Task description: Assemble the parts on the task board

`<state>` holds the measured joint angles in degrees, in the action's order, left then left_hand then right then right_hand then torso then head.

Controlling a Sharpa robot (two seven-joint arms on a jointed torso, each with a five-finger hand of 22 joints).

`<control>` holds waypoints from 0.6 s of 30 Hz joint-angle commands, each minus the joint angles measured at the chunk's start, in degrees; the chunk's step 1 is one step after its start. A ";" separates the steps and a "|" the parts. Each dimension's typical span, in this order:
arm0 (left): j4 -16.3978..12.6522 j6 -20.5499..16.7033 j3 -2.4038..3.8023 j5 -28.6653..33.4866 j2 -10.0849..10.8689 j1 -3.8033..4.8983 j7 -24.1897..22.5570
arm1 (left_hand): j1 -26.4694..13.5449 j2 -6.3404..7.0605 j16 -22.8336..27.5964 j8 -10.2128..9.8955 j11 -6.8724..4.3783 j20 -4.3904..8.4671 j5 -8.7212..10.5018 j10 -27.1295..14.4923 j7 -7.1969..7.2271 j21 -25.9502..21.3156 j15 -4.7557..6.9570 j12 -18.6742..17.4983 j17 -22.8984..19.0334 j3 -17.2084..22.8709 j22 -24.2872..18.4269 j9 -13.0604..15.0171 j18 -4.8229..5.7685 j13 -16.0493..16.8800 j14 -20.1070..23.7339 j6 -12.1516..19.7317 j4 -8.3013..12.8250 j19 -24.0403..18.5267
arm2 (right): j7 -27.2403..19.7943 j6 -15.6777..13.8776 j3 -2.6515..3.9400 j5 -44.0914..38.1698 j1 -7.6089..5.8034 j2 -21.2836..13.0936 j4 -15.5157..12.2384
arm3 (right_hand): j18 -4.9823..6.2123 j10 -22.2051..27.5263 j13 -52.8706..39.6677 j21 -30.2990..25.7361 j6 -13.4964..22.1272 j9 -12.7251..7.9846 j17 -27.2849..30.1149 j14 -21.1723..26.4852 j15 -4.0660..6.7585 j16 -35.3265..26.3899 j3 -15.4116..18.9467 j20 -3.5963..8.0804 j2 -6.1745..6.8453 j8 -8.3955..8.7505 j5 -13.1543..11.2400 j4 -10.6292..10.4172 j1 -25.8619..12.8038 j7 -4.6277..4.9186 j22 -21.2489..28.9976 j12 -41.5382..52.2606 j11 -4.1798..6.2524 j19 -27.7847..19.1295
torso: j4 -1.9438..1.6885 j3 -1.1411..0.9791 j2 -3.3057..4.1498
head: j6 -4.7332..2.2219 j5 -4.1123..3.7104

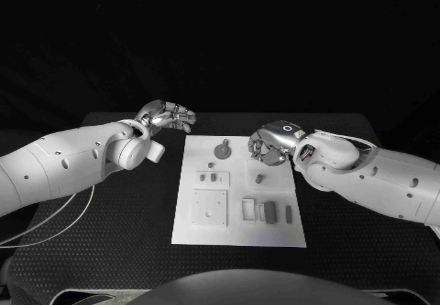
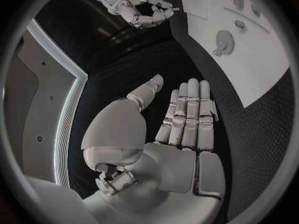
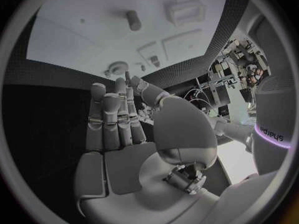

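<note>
- Left hand (image 1: 168,116), silver and many-fingered, hovers over the black table (image 1: 110,210) just off the far-left corner of the flat white rectangular task board (image 1: 275,235); in the left wrist view its fingers (image 2: 187,114) lie straight and side by side, thumb out, holding nothing.
- Right hand (image 1: 271,141) hangs over the board's far-right part; right wrist view shows fingers (image 3: 115,114) extended, a small thin peg pinched between thumb and fingertips. In the left wrist view the same hand (image 2: 140,7) looks loosely curled, a small peg at its fingertips.
- Parts all grey, all on the board but the held peg: round toothed gear-like disc (image 1: 223,150) at the far end, close beside the right hand; small oval peg (image 1: 259,178) mid-board; square plate with holes (image 1: 209,207) on the near-left; upright rectangular blocks (image 1: 259,211) near-right, thin bar (image 1: 288,214) beside them.
- Judged stage: small peg grasped, the right hand is carrying it.
- Doing it well: the right hand is nearest the disc and peg, and already holds a small peg; lower straight down, hold the small part by its edges, keep the other fingers clear of neighbours.
- Risk: the board may slide on a push; the left hand could steady its corner.
- Which slot takes which part: cannot tell.
</note>
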<state>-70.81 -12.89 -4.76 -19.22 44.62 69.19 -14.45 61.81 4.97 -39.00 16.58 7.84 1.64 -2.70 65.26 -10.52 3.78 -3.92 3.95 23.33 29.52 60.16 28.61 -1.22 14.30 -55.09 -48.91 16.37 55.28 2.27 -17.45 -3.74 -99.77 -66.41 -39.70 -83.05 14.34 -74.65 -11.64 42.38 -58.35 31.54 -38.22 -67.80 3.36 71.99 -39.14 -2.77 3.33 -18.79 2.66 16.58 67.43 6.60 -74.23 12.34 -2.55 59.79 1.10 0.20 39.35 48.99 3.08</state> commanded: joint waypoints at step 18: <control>0.62 -0.92 0.06 0.42 -1.54 0.99 -0.55 | -0.12 -0.16 0.45 0.04 0.02 -0.09 -0.25 -0.30 -0.10 0.00 -0.14 -0.02 0.21 -0.26 -0.23 -0.07 0.26 -0.07 -0.43 0.43 -0.08 -0.20 | -2.21 2.64 -5.23 -3.09 3.83 8.35 -0.32 | 0.66 -0.30 -0.11 0.10 -0.15 0.14 -0.17 -0.08 0.38 0.11 -0.48 -0.01 0.01 -0.19 0.23 0.08 0.29 0.00 -0.09 -0.48 0.03 0.38 | -0.26 0.19 0.01 | 1.01 4.76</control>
<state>-70.16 -13.35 -4.76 -19.17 43.25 70.05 -14.47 61.81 4.97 -38.77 16.58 7.84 1.64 -2.69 65.26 -10.52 3.78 -3.91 3.95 23.49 29.52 59.99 28.61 -1.21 14.31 -55.08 -48.91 16.37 55.28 0.78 -16.46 -8.88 -100.83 -62.80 -31.53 -83.40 14.37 -74.63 -11.72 42.38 -58.29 31.61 -38.33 -67.80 3.33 71.99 -39.39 -2.78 3.62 -18.67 2.60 16.68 67.15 6.65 -74.23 12.10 -2.56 59.78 0.90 0.36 39.34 49.99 7.26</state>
